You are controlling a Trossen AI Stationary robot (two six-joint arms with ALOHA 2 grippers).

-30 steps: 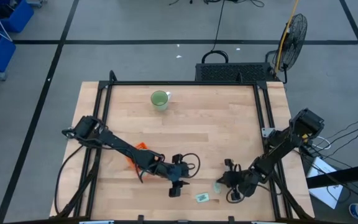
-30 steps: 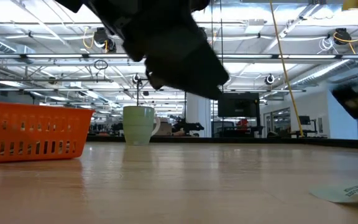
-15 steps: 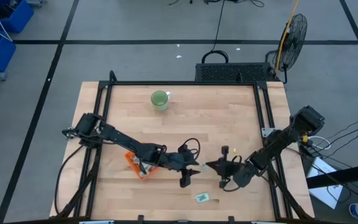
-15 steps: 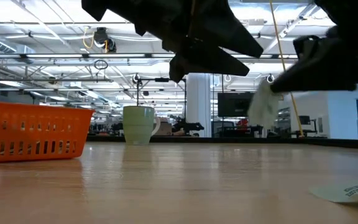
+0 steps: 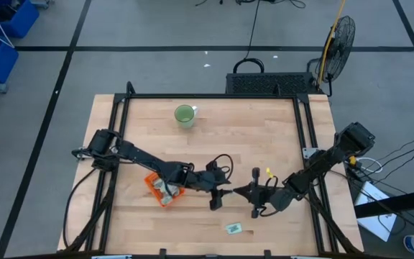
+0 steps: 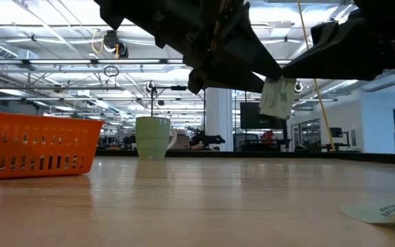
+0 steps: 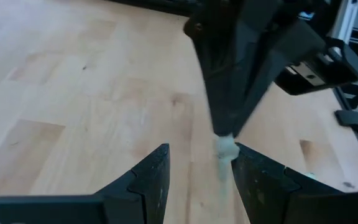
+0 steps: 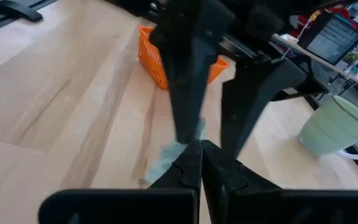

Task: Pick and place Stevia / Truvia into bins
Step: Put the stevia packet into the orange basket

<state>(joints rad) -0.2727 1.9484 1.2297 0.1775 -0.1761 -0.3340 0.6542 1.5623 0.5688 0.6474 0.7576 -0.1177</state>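
My right gripper (image 5: pixel 237 193) is shut on one pale green-and-white Stevia sachet (image 6: pixel 278 99) and holds it in the air over the table's near middle. My left gripper (image 5: pixel 220 198) faces it, open. In the left wrist view its two fingers (image 7: pixel 157 171) stand on either side of the sachet (image 7: pixel 225 148); whether they touch it I cannot tell. The orange tray (image 5: pixel 152 183) sits left of both grippers with several sachets inside. One more sachet (image 5: pixel 234 228) lies flat near the table's near edge. My right gripper pinches the sachet's upper edge (image 6: pixel 280 84) between its two shut fingertips, coming level from the table's right. The sachet hangs below the fingertips, lifted clear of the table, with its lower part (image 8: pixel 166 157) free.
A light-green cup (image 5: pixel 185 115) stands near the table's far edge, well away from both arms. Black frame rails run along the left and right table edges. Bare wood lies between the grippers and the cup.
My right gripper has taken one sachet off the table near the near edge, lifted it clear and carried it left and farther from the near edge. My left gripper has risen and moved toward it, and the left arm has uncovered the orange tray.
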